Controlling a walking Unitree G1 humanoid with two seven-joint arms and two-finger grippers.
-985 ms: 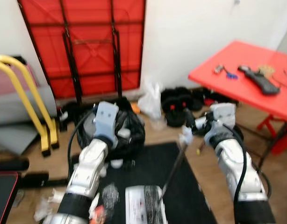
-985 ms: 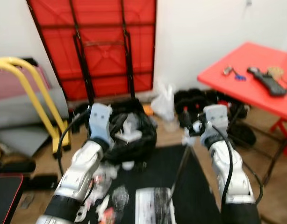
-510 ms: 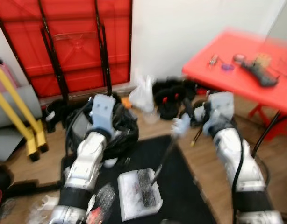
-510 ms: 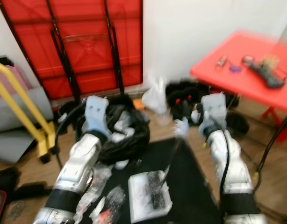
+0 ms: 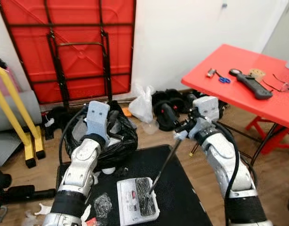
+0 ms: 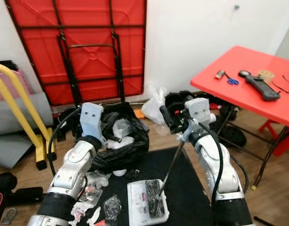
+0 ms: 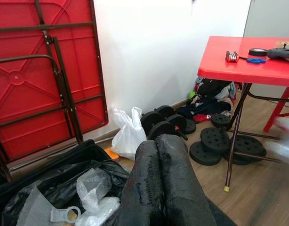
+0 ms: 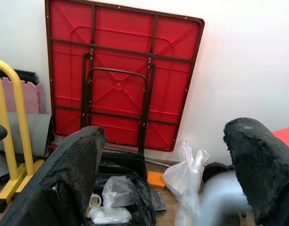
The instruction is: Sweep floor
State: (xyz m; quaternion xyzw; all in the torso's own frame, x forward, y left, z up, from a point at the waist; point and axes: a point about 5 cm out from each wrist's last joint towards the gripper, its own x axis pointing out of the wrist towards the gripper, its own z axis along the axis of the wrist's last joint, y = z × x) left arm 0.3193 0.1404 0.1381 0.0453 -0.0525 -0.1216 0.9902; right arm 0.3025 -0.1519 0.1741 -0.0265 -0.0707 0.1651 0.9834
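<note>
Nearest you, a white dustpan point(image 5: 136, 205) is lying on the black floor mat point(image 5: 182, 197), with crumpled plastic scraps point(image 6: 95, 197) scattered just beside it on the left. The broom handle point(image 5: 162, 165) is slanting across the mat: its low end is meeting the dustpan and its long axis is rising away and to the right, up to your right gripper point(image 6: 173, 123). In the right wrist view that gripper's black fingers point(image 8: 71, 174) are standing wide apart with a blurred pale shape low between them, so you cannot tell whether they are gripping the handle. Your left gripper point(image 7: 159, 186) is hovering over the black rubbish bag point(image 5: 117, 141), and its wrist view is showing both fingers pressed together, holding nothing. Farther off, dumbbell weights point(image 7: 208, 146) are resting under the red table point(image 5: 238, 84), and a folded red table point(image 5: 69, 44) is leaning against the wall
</note>
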